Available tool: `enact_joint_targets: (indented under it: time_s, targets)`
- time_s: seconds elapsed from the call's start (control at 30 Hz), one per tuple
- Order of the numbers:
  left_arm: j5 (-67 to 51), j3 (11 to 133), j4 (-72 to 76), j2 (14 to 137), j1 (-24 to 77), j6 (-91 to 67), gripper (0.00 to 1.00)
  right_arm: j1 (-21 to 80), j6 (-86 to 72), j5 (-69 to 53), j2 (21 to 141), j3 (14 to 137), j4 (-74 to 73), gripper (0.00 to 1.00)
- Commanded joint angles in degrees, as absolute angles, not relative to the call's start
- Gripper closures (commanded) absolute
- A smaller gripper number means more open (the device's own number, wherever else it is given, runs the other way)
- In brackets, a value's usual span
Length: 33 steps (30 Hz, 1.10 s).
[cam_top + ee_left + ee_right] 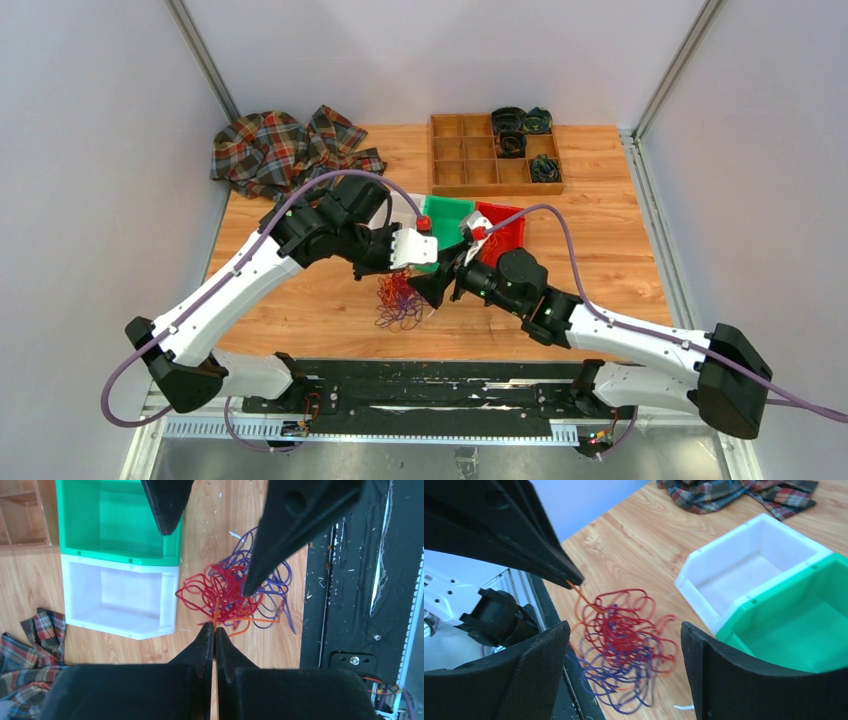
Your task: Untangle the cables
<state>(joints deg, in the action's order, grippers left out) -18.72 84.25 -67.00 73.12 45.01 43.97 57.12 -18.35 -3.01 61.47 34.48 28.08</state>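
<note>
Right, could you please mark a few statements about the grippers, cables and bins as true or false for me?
1. The left gripper is shut on the orange cable. True.
2. The right gripper is shut on a cable too. False: it is open and holds nothing, with its jaws wide apart above the tangle.
3. The white bin stands side by side with the green bin. True.
4. The purple cable lies in the green bin. False: the purple cable is part of the tangle on the table.
</note>
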Motion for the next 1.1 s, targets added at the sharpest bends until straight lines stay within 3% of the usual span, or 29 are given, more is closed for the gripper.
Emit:
enact_joint_targets:
  time_s: [0.0, 0.67, 1.07]
  targets:
    - [-18.3, 86.4, -68.2, 72.2, 44.8, 41.2, 1.00, 59.7, -16.8, -3.7, 62.7, 36.7, 35.9, 0.19]
    - [-30.3, 94.6, -72.5, 74.0, 44.8, 38.1, 1.00, 61.0, -15.9, 8.6, 72.7, 42.3, 42.6, 0.19]
    - [-35.3, 106.9, -79.4, 75.4, 44.7, 38.3, 1.00, 61.2, -19.1, 11.0, 79.5, 39.0, 46.4, 0.31]
